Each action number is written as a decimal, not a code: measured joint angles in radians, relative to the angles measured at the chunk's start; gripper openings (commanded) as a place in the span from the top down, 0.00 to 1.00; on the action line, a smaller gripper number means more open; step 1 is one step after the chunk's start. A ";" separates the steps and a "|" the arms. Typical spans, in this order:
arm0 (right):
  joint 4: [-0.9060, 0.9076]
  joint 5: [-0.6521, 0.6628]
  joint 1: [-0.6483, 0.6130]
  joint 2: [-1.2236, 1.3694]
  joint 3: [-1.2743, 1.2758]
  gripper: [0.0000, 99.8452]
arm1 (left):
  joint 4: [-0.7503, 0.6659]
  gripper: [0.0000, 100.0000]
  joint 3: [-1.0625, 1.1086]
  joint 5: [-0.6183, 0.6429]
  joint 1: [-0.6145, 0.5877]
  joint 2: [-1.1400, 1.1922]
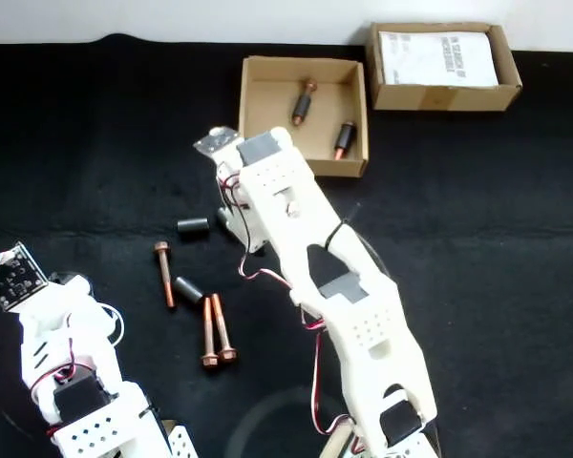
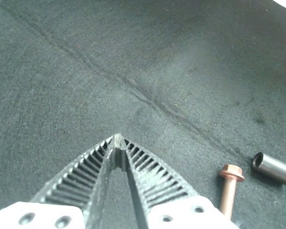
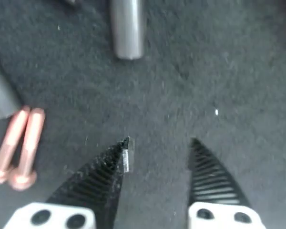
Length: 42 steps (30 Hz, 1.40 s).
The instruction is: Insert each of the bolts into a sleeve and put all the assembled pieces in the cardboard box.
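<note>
L gripper (image 2: 118, 141): jaws clenched tip to tip, nothing btwn them; points at bare black cloth.
R gripper (image 3: 159, 144): jaws released, wide gap, nothing in it; points down at the cloth, bolt pair off to one side, a third sleeve ahead.
L arm (image 1: 67, 372): lower-left corner of high view, well apart from the box.
R arm (image 1: 315, 248): runs from bottom edge up twd centre; its end sits just beside the box's near-left corner.
Cardboard box (image 1: 254, 114): open, far centre of table, holds 2 assembled pcs.
Assembled piece 1 (image 1: 304, 100): in box, nr the middle, lying flat.
Assembled piece 2 (image 1: 344, 139): in box, nr the right wall, twd the front corner.
Lone bolt (image 1: 163, 275): flat on cloth left of R arm, head at far end; in L wrist view it lies off to the side of the shut jaws.
Bolt pair (image 1: 209, 329): 2 bolts side by side, touching, heads at near end.
Far sleeve (image 1: 193, 227): on its side, just beside R arm's end, near lone bolt's head but apart.
Near sleeve (image 1: 188, 288): on its side btwn lone bolt and bolt pair; touching either, can't tell.
Second box (image 1: 444, 95): far right, just beside the cardboard box's far-right corner, printed sheet inside.
Table (image 1: 477, 286): black cloth cover.
</note>
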 measured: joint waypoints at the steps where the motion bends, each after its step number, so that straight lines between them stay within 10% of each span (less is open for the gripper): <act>1: -0.014 0.000 -0.008 0.015 0.000 0.78 | 0.000 0.99 0.000 0.000 0.000 0.000; 32: -0.232 0.066 -0.078 0.252 -0.255 0.78 | 0.000 0.99 0.000 0.000 0.000 0.000; 37: -0.229 0.066 -0.077 0.316 -0.344 1.00 | 0.000 0.99 0.000 0.000 0.000 0.000; 42: -0.230 0.066 -0.069 0.348 -0.413 0.99 | 0.000 0.99 0.000 0.000 0.000 0.000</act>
